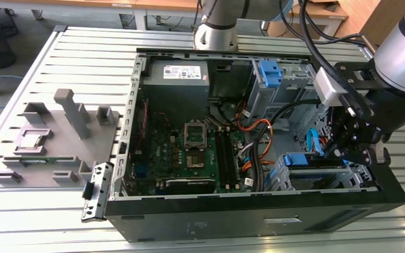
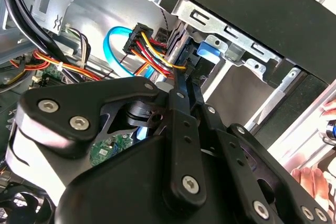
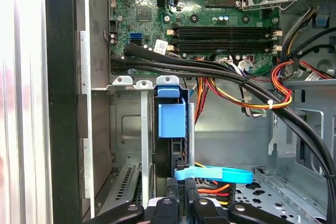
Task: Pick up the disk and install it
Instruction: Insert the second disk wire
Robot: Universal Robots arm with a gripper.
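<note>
The disk (image 1: 316,168) sits edge-up in the drive bay at the corner of the open computer case on the exterior view's right. Its blue bracket (image 1: 301,159) faces up. In the first wrist view the blue bracket tab (image 3: 171,115) stands over the dark disk edge (image 3: 169,153) between the bay's metal rails. My gripper (image 1: 360,153) hangs inside the case right at this bay. It is shut, and its tips (image 2: 181,82) rest against the disk's end, beside the plug with red, yellow and orange wires (image 2: 152,43). The fingertips (image 3: 168,209) touch nothing else that I can see.
A black cable bundle (image 3: 210,69) and a flat blue cable (image 3: 212,174) run close by the bay. The motherboard (image 1: 195,142), the power supply (image 1: 181,74) and a second blue bracket (image 1: 269,71) fill the case. A grey fixture plate (image 1: 48,142) lies outside. A person's hand (image 2: 315,179) is near the case wall.
</note>
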